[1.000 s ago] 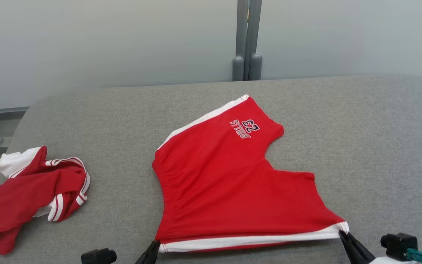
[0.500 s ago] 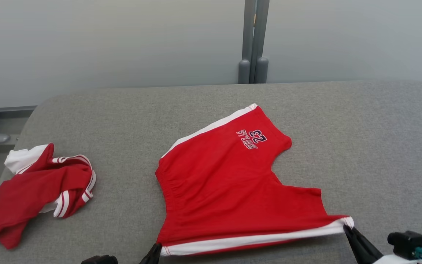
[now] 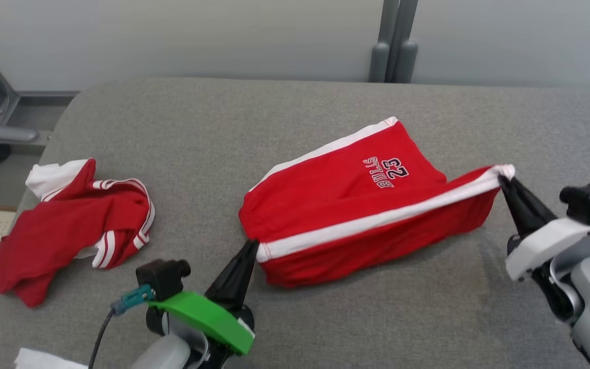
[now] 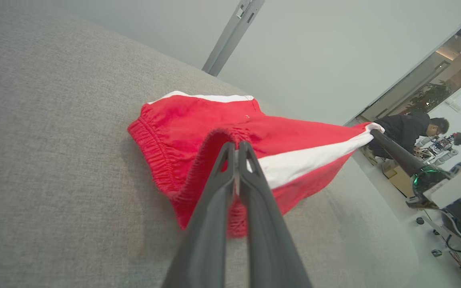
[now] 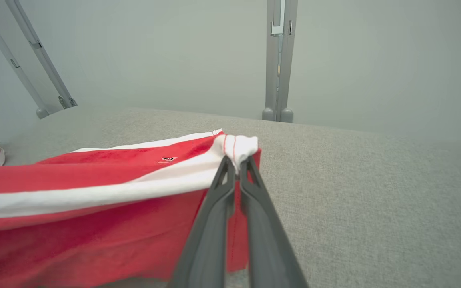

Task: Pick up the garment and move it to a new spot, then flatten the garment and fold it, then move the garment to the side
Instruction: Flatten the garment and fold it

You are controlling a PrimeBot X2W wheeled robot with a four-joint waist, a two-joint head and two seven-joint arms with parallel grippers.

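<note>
The red shorts [image 3: 346,215] lie mid-table on the grey table [image 3: 223,128], with their near edge held up. The left pincer [image 3: 250,245] is clenched on the waistband corner, and the right pincer [image 3: 503,179] on the white-striped hem corner. Another red garment [image 3: 69,225] lies at the left.

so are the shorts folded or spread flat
Partly folded: left gripper and right gripper hold the shorts by the striped edge, lifted partway over the other leg.
</note>
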